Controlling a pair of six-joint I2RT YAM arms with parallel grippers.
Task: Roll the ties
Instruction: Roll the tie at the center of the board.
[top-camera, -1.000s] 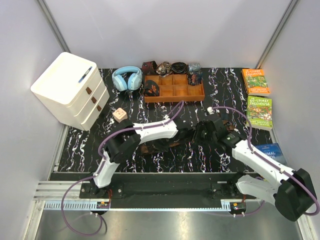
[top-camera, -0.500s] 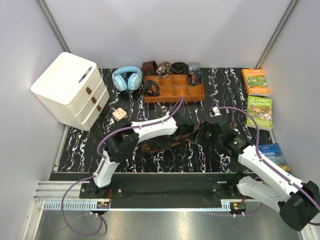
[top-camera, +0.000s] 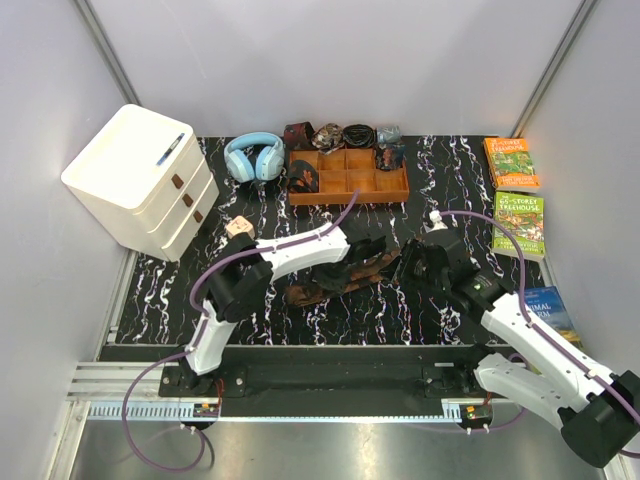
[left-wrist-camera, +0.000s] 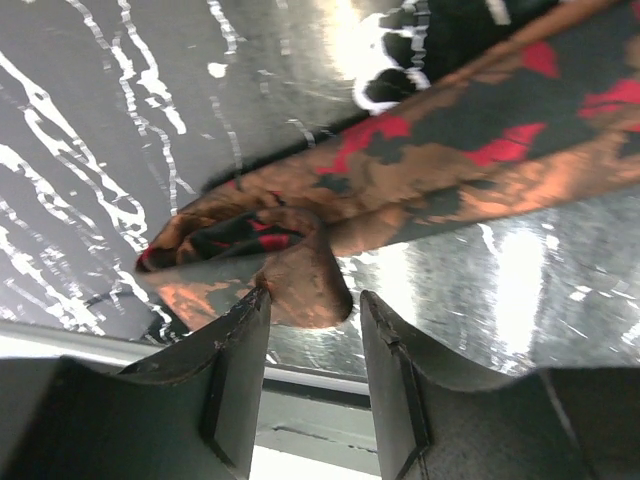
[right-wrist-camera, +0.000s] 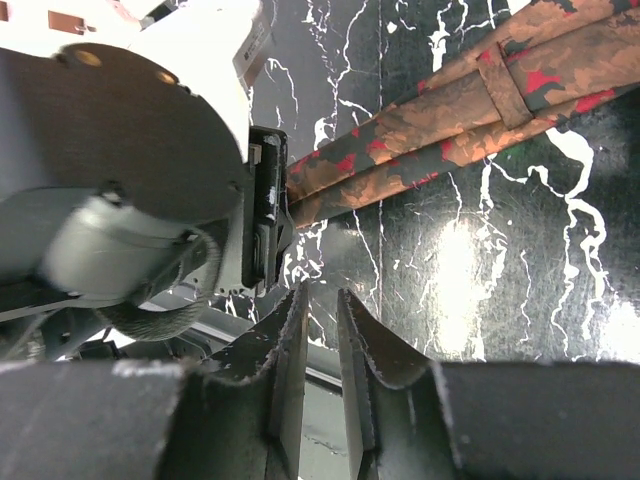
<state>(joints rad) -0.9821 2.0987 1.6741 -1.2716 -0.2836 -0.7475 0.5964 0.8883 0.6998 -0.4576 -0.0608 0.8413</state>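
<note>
The white-shelled left arm (top-camera: 300, 250) is wearing black joint housings, and a thin purple cable (top-camera: 350, 207) is looping along it behind the fingers. The white-shelled right arm (top-camera: 530, 330) is showing the same black joints, with its own purple cable (top-camera: 478, 218) arching behind its fingers. The dark grey matte left fingers (left-wrist-camera: 235, 380) are narrowing to blunt tips, each carrying a darker inner strip. The dark grey right fingers (right-wrist-camera: 280, 375) are looking scuffed, flaring wider behind the tips.
</note>
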